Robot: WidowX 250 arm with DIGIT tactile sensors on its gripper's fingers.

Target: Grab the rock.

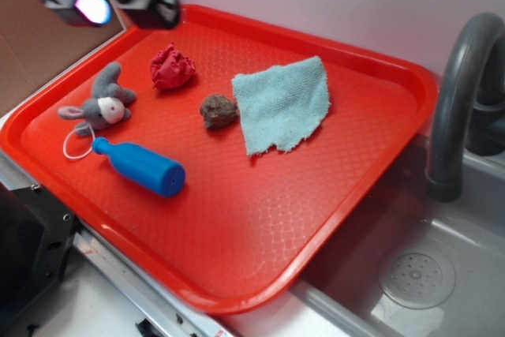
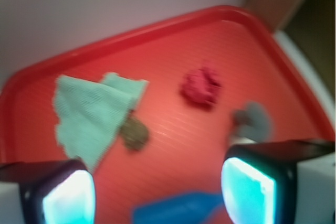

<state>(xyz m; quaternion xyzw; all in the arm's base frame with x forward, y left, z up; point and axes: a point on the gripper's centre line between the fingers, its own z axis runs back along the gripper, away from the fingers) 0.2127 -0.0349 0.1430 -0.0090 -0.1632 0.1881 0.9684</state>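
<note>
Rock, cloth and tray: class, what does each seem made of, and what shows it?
Rock: looks like rough stone or a porous imitation; dark brown-grey, lumpy, matte.
Cloth: soft woven or terry fabric; pale teal, nubby, with a ragged edge.
Tray: moulded plastic; red, slightly glossy, with a fine diamond-grid texture.

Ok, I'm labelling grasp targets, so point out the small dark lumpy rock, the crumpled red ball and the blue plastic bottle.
small dark lumpy rock (image 1: 218,110): exterior view, its middle.
crumpled red ball (image 1: 172,67): exterior view, its centre.
blue plastic bottle (image 1: 146,166): exterior view, mid-body.
</note>
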